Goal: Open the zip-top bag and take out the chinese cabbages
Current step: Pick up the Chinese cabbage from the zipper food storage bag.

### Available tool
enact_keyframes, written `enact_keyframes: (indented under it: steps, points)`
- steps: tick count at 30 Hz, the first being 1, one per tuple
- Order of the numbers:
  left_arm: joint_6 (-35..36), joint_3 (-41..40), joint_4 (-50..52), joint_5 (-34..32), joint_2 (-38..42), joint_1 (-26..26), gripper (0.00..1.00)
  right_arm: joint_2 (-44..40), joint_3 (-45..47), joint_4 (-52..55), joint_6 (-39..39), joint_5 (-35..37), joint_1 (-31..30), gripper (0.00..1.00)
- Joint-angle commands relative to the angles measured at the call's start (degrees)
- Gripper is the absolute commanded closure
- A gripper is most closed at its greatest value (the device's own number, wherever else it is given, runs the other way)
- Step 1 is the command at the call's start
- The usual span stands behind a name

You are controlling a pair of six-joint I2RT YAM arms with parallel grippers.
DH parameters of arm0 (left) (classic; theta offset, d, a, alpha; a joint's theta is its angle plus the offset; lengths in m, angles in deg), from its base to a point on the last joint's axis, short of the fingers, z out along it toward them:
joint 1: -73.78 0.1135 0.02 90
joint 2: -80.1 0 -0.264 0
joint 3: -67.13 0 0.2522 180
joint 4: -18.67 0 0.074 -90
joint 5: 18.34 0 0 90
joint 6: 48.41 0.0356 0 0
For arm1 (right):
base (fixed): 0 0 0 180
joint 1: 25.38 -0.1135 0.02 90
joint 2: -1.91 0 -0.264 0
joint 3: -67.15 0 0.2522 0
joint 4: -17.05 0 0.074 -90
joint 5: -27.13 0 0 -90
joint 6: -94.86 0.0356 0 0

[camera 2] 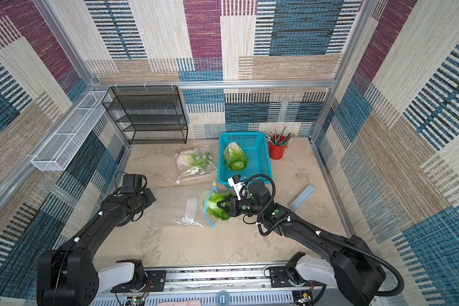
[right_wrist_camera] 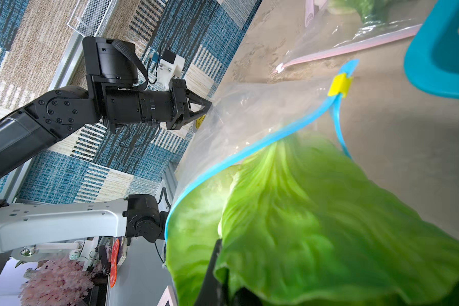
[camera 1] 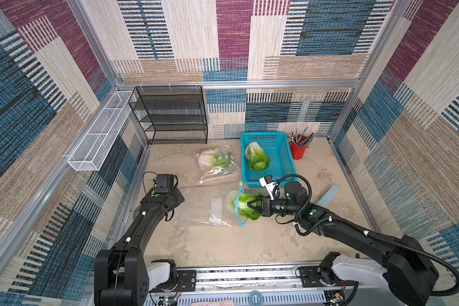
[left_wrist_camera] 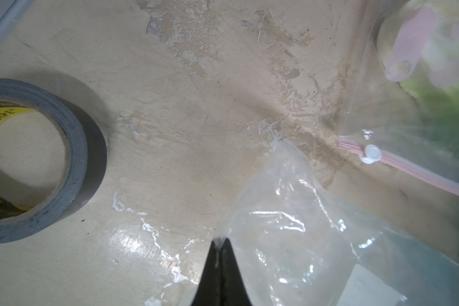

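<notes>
Tape roll [left_wrist_camera: 89,161] clearest from left wrist; left end effector [left_wrist_camera: 220,240] pinches bag [left_wrist_camera: 289,225]; right end effector [camera 1: 250,208] grips cabbage [right_wrist_camera: 302,225].

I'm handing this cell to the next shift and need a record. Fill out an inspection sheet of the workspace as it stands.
Surface: tan tabletop, scuffed and patchy.
Job's things: blue-zip bag has its mouth open, with the near cabbage partway out; second cabbage lies in the teal basket; third cabbage is inside the pink-zip bag.
Clutter: red cup of pencils, pale blue block, tape roll.
Grippers: left gripper is shut on the blue-zip bag's corner; right gripper is shut on the near cabbage's leaves.
Cables: black hose runs along the right arm; thin loop at the left wrist; no snag seen.
Surroundings: black mesh shelf, white wire tray, patterned walls.
</notes>
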Motion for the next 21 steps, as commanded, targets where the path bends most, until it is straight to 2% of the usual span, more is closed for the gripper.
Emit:
enact_keyframes:
  steps: [1, 21]
  points:
    - [0.0, 0.7, -0.3, -0.7, -0.6, 0.2, 1.00, -2.6, 0.5, 2.7, -1.5, 1.2, 0.5, 1.00]
    - [-0.5, 3.7, 0.8, -2.2, -4.0, 0.2, 1.00, -12.8, -0.2, 12.9, -3.7, 5.8, 2.2, 1.00]
